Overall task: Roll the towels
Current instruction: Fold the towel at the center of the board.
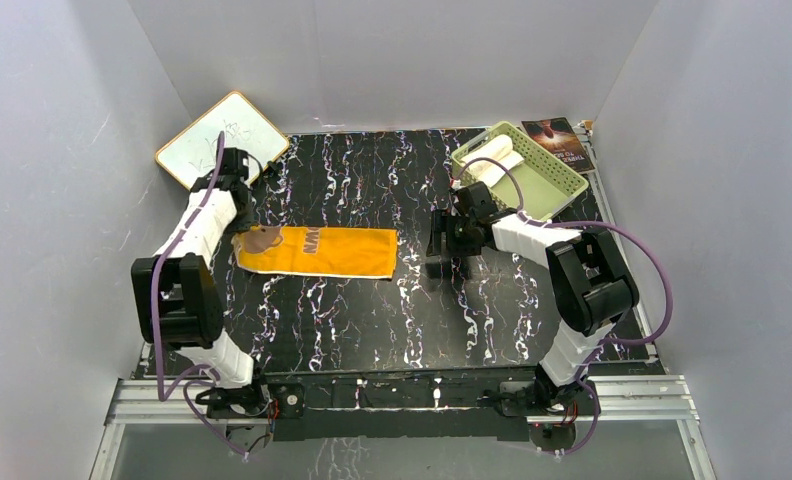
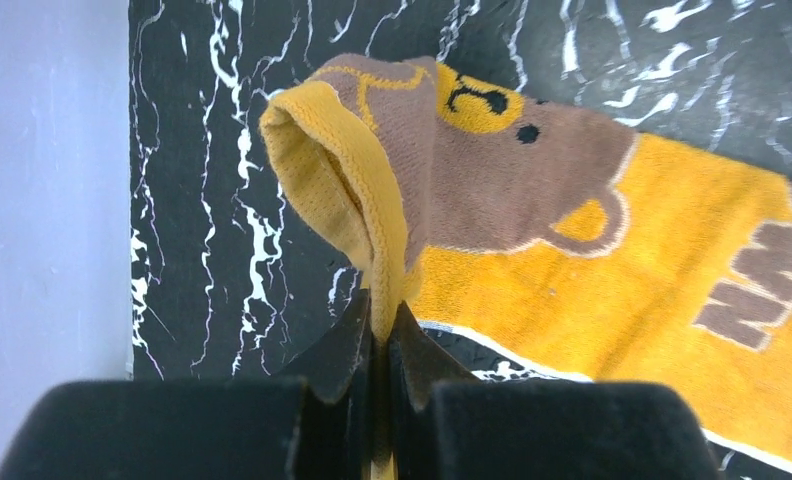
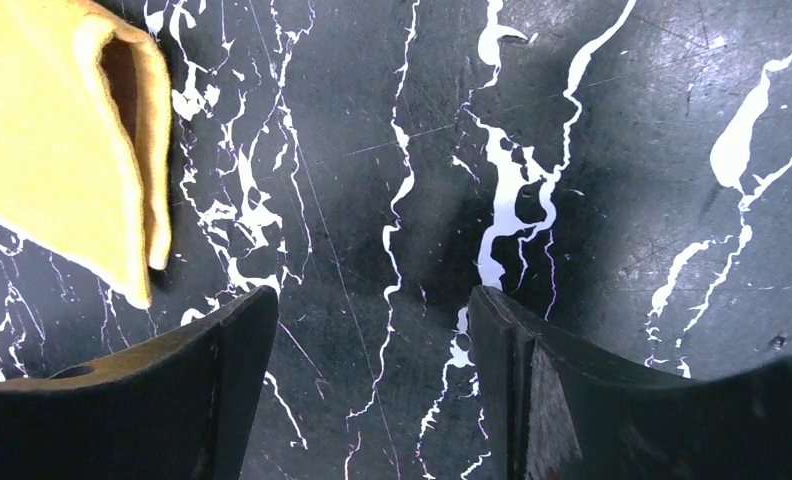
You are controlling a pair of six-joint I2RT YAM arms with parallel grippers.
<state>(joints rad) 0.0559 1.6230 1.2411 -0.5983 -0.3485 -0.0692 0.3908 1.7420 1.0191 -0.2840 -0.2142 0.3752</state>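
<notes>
On black marble (image 2: 202,150), left end effector (image 2: 380,318) pinches towel (image 2: 632,270).

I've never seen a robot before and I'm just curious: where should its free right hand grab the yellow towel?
Probably the end of the yellow towel nearest the right hand, approached from the right. That end lies flat, folded double, its edge facing the open hand; the left hand pinches the opposite end.

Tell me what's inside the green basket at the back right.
In the green basket, a cream-white rolled towel lies at the far-left end; the rest shows bare green floor. Whatever sits under the roll or tight against the near wall is hidden.
</notes>
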